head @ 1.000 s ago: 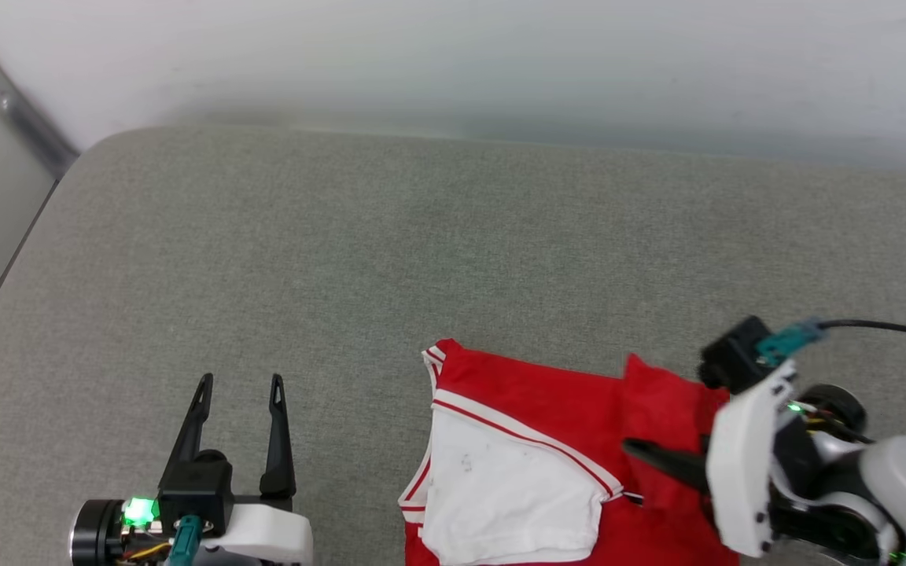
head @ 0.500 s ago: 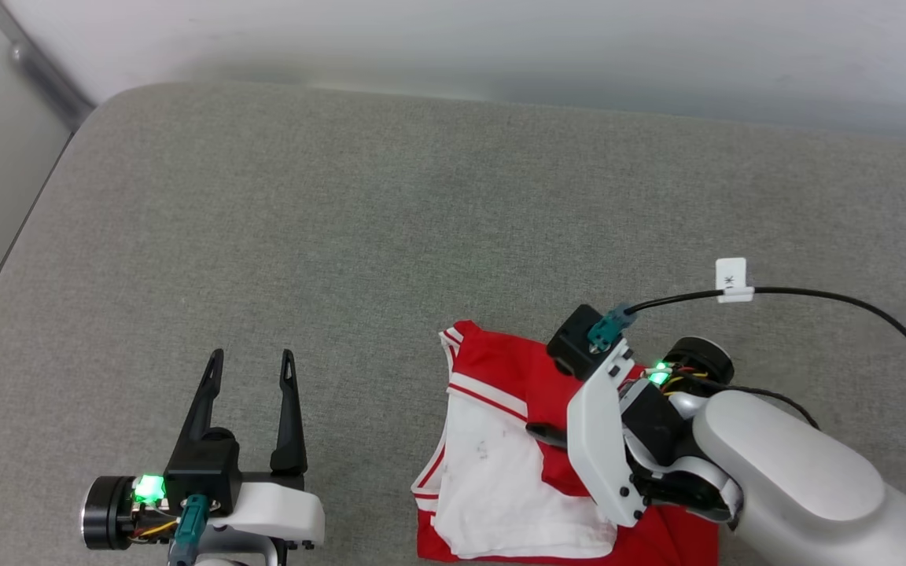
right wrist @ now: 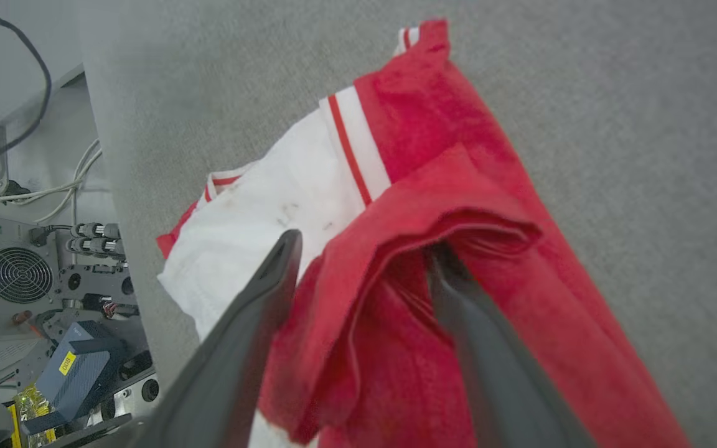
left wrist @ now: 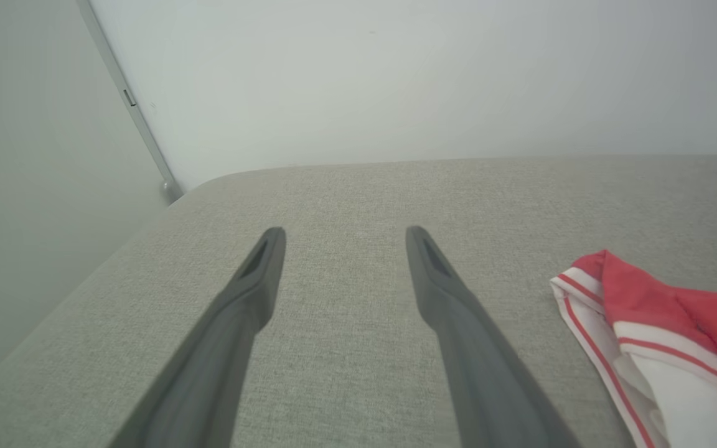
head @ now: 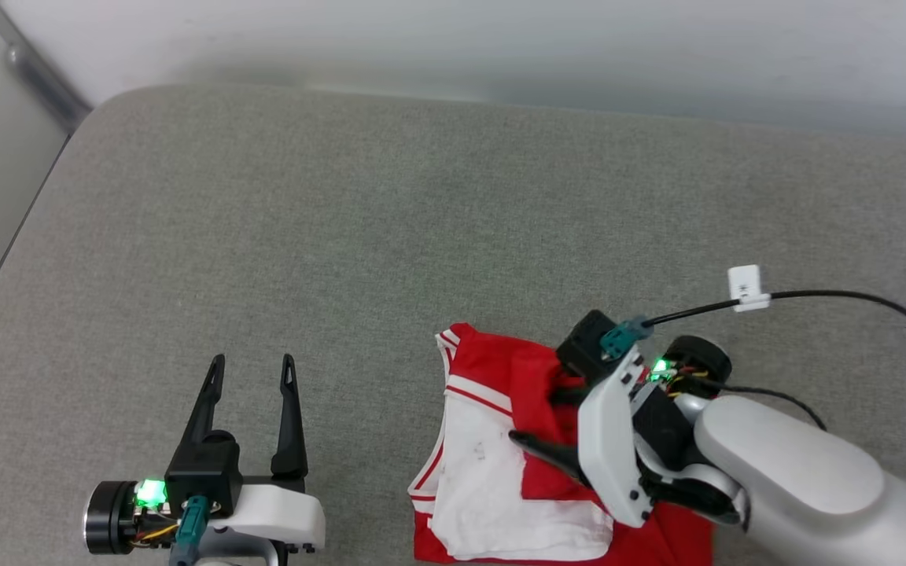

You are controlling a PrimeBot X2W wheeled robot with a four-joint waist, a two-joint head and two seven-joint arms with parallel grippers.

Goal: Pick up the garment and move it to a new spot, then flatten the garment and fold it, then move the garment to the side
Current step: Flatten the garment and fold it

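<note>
Grey pad [head: 421, 220] open across its far and left parts; the garment [head: 484, 479] bunches at the near edge

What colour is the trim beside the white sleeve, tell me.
Trim: white with red stripe; right wrist view.

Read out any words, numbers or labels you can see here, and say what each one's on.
"800", tilted and small: yellow sticker on the dark blue box, right wrist view.
White tag on the black cable: marking too small to read.
Garment: no lettering visible on the folds showing.
</note>
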